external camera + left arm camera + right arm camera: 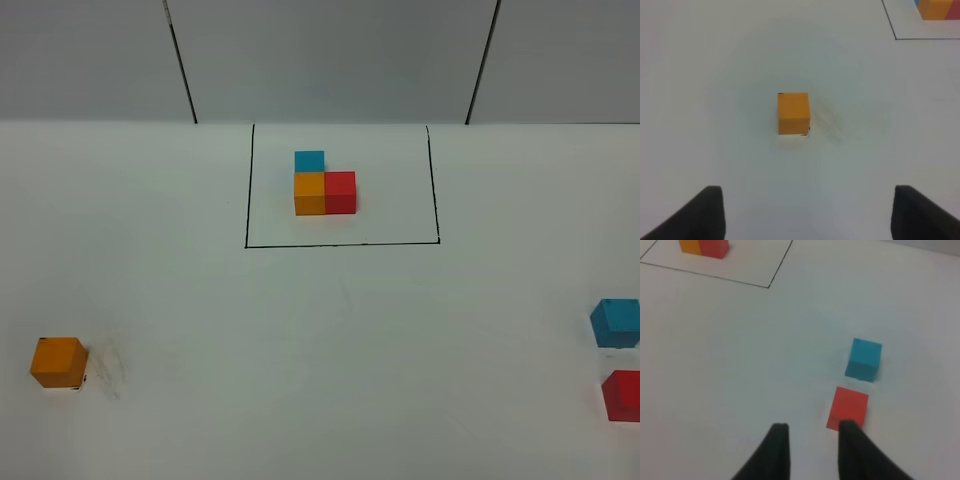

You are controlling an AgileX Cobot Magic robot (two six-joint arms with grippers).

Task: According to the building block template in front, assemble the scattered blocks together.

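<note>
The template sits inside a black outlined square (340, 243): a blue block (309, 160) behind an orange block (309, 193), with a red block (340, 191) to its right. A loose orange block (58, 361) lies at the front left. It also shows in the left wrist view (793, 113), ahead of my open, empty left gripper (808, 194). A loose blue block (616, 322) and a loose red block (623, 394) lie at the right edge. In the right wrist view, my right gripper (813, 426) is narrowly open and empty, and its one fingertip (849, 427) is just beside the red block (848, 407). The blue block (864, 358) lies beyond it. Neither gripper shows in the exterior view.
The white table (330, 340) runs between the loose blocks and the outlined square. Black tape lines (182, 70) run up the back wall. A faint smudge (108, 372) marks the table beside the loose orange block.
</note>
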